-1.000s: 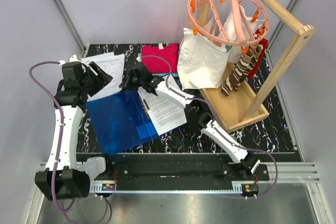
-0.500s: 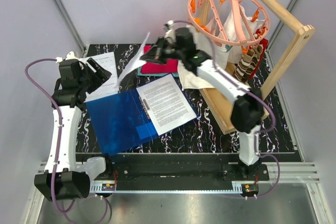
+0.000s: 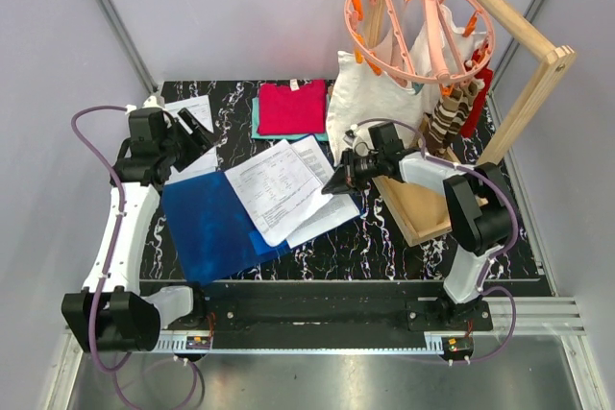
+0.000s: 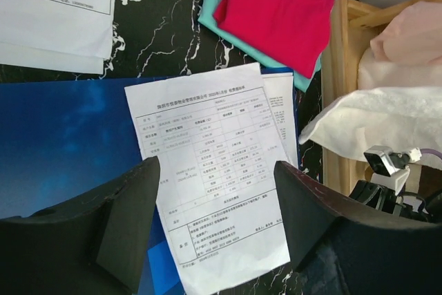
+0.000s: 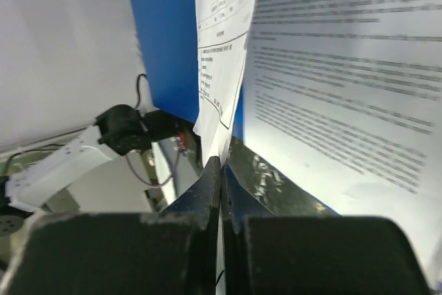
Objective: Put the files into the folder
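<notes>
The blue folder (image 3: 207, 228) lies open on the black marbled table. A printed sheet with a table on it (image 3: 274, 187) rests across the folder's right half, over another text sheet (image 3: 327, 218). My right gripper (image 3: 338, 182) is shut on that top sheet's right edge; the right wrist view shows the paper (image 5: 217, 67) pinched at the closed tips (image 5: 221, 167). More files (image 3: 192, 112) lie at the back left. My left gripper (image 3: 195, 129) hovers open above them, nothing between its fingers (image 4: 131, 219), looking down on the sheet (image 4: 207, 164) and folder (image 4: 55, 136).
Folded red and teal clothes (image 3: 291, 108) lie at the back centre. A wooden rack (image 3: 519, 112) with a pink clip hanger (image 3: 423, 21), a white cloth bag (image 3: 370, 122) and hanging items stands at the right, its tray base (image 3: 423, 199) next to my right arm.
My right arm has swung from the left with the sheet and lowered it onto the folder. The left gripper has shifted slightly right and stayed open.
</notes>
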`<move>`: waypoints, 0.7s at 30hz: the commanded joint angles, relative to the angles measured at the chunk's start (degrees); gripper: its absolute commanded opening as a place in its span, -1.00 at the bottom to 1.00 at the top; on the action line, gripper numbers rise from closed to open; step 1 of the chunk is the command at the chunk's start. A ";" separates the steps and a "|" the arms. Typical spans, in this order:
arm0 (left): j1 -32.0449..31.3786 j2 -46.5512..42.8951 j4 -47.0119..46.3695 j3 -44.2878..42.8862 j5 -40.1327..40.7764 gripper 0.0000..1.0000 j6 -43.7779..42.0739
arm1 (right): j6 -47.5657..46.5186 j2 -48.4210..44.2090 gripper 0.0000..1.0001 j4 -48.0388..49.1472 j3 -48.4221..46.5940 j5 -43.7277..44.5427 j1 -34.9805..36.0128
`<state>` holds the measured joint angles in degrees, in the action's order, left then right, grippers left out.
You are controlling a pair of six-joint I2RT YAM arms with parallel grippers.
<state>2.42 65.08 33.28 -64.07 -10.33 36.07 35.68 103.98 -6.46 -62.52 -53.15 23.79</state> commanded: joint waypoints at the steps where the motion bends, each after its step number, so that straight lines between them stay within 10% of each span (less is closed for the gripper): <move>1: -1.01 0.22 -3.57 -0.09 -0.40 0.41 -0.21 | -13.51 -5.98 -1.00 -4.34 0.56 4.34 -1.12; 21: -1.89 0.93 -3.66 0.35 0.04 0.42 -1.18 | -25.22 -13.02 -1.00 -12.44 3.55 21.50 -2.78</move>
<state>0.80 65.84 32.82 -64.01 -10.31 35.99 13.89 92.90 -18.09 -59.37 -34.30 21.58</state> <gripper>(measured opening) 0.708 0.007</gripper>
